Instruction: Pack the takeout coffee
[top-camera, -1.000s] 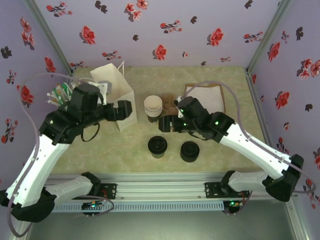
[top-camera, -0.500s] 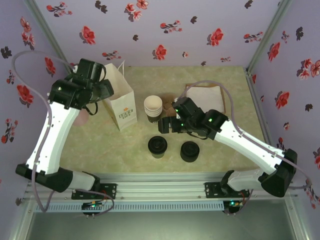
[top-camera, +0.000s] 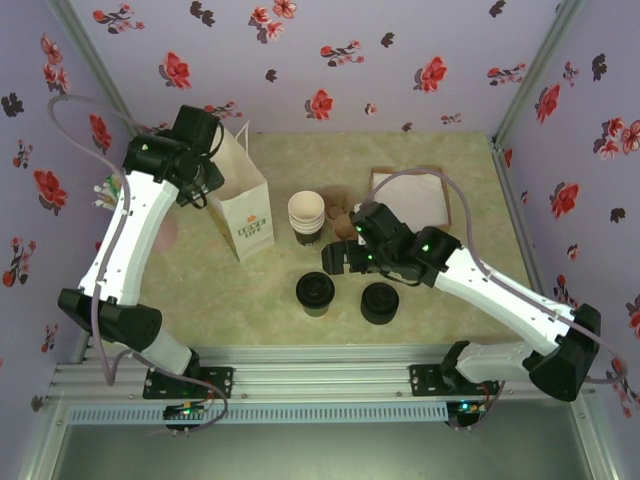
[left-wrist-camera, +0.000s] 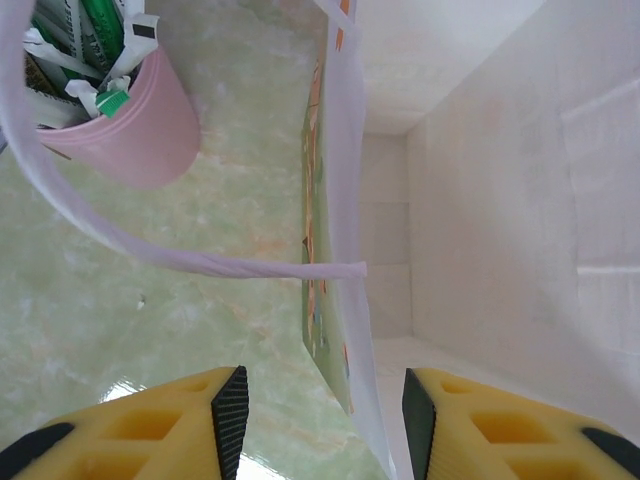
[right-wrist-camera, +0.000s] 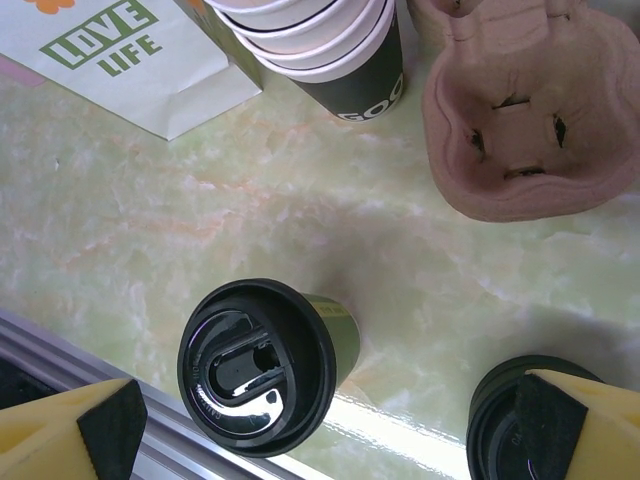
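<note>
The takeout coffee (top-camera: 315, 293), a dark cup with a round black lid (right-wrist-camera: 258, 368), stands upright on the table near the front rail. My right gripper (top-camera: 336, 258) hovers just behind and right of it. In the right wrist view that gripper (right-wrist-camera: 330, 440) is open wide, and the cup sits between its spread fingers (right-wrist-camera: 110, 430) without touching them. My left gripper (top-camera: 207, 165) is at the top rim of the white paper bag (top-camera: 243, 205). In the left wrist view it (left-wrist-camera: 320, 415) straddles the bag's thin wall (left-wrist-camera: 345, 300), with a gap at each pad.
A short black stack of lids (top-camera: 380, 302) sits right of the coffee. Cream-rimmed cups (top-camera: 306, 215) are stacked beside a pulp carrier (right-wrist-camera: 520, 130). A brown-edged white sheet (top-camera: 412, 195) lies at the back right. A pink cup of sachets (left-wrist-camera: 130, 120) stands left of the bag.
The left arm came down from beside the bag to its top rim, and its jaws narrowed. The right gripper drifted toward the front, nearer the coffee, and opened a little wider.
</note>
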